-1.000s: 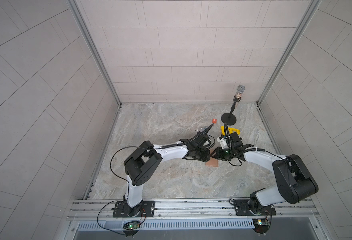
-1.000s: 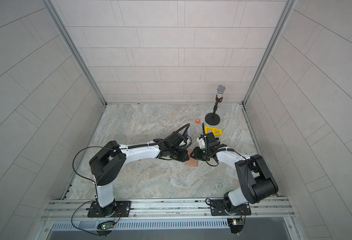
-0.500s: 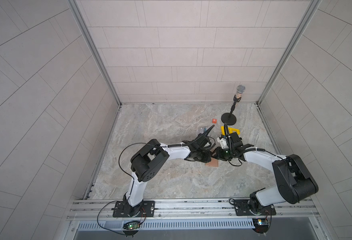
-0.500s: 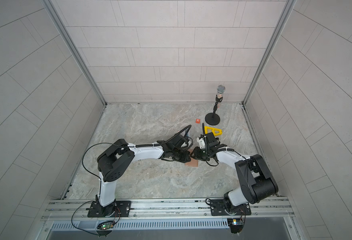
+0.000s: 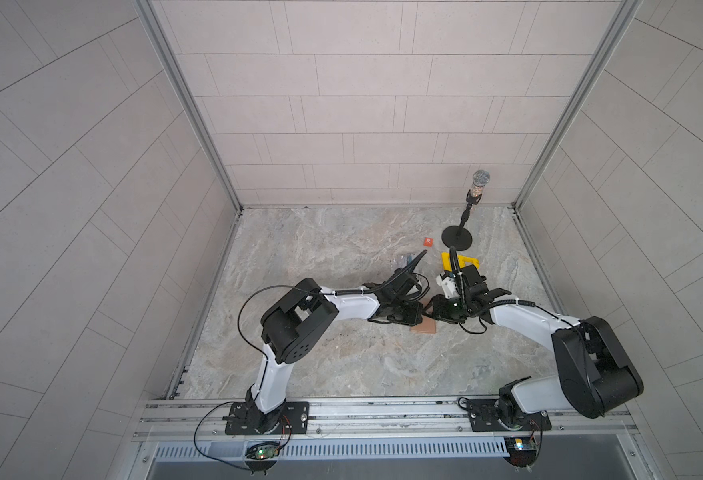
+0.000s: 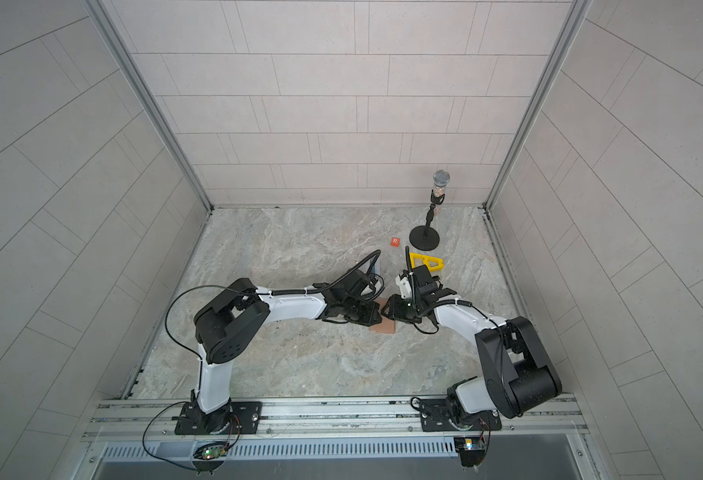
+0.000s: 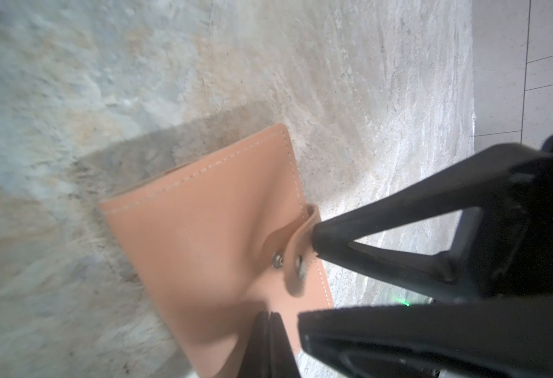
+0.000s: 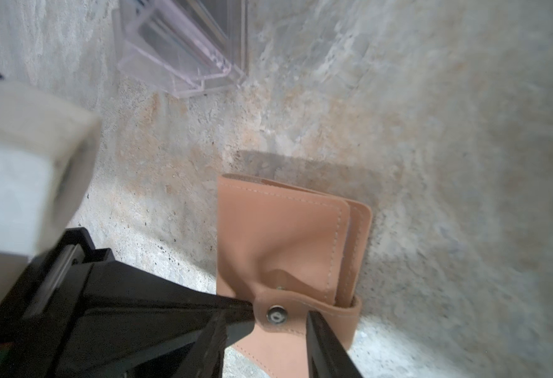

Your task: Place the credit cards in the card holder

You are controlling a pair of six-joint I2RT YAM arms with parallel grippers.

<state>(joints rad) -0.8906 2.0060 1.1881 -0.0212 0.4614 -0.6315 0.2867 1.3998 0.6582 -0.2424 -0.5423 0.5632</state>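
My fingers (image 8: 177, 314) are matte black. The card holder (image 7: 209, 229) is tan with pale stitching and a silver snap (image 8: 276, 315). The tabletop (image 5: 341, 249) is grey-beige marbled. The square marker (image 5: 427, 241) is orange.
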